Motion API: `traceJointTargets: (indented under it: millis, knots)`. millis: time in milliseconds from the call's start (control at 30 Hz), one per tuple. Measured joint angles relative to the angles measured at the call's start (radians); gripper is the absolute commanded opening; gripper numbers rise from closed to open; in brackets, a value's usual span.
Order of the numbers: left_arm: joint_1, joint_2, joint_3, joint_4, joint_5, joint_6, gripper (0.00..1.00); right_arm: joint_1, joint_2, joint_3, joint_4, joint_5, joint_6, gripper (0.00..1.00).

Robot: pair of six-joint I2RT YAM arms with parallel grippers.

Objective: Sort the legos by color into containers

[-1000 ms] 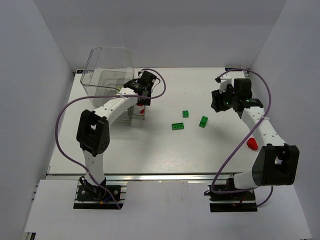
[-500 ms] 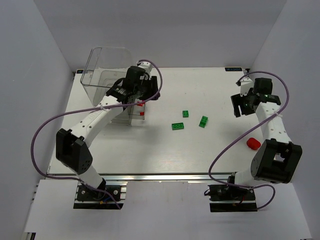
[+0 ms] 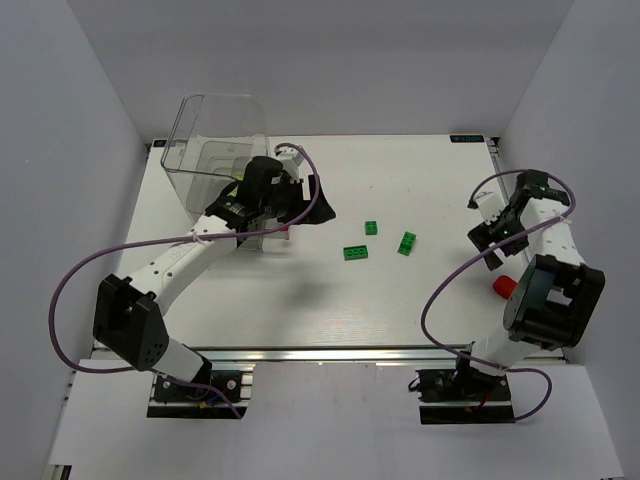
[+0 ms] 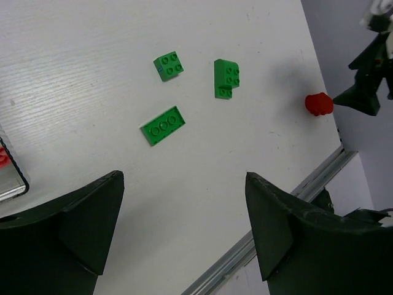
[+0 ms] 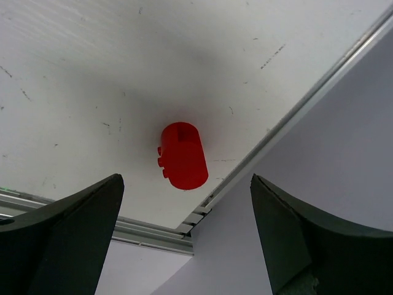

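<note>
Three green legos lie mid-table: a small square one [image 3: 371,228] [image 4: 168,65], a flat long one [image 3: 355,252] [image 4: 163,125] and a notched one [image 3: 407,243] [image 4: 226,78]. A red lego [image 3: 505,287] [image 5: 183,155] lies near the right edge; it also shows in the left wrist view [image 4: 319,104]. The clear bin [image 3: 215,150] stands at the back left, with a red piece [image 3: 284,228] in its near compartment. My left gripper [image 3: 300,200] [image 4: 183,174] is open and empty beside the bin. My right gripper [image 3: 490,250] [image 5: 185,177] is open and empty, hovering above the red lego.
The table's right edge rail [image 5: 288,117] and the white side wall [image 5: 319,203] run right next to the red lego. The near edge rail [image 4: 288,203] shows at the lower right of the left wrist view. The bin's near corner [image 4: 9,175] is at the left of the left wrist view.
My right arm has swung right and toward the near edge, ending above the red lego. My left arm has shifted, its gripper rising away from the bin toward the table's middle.
</note>
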State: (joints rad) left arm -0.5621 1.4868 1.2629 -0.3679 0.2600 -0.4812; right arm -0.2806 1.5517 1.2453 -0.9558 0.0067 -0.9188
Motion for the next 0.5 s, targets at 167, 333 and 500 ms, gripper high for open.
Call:
traceJointTargets:
  millis: [167,333,500]
  knots:
    - [0.0,-0.056,-0.042,0.01,0.003,-0.021,0.9,-0.001,0.05,-0.055,0.018,0.039,-0.041,0.89]
    - [0.0,-0.129,-0.099,0.015,0.002,-0.045,0.9,-0.002,0.095,-0.105,0.043,0.076,-0.064,0.89]
    - [0.0,-0.195,-0.164,0.018,-0.01,-0.074,0.9,-0.002,0.11,-0.179,0.114,0.128,-0.088,0.89]
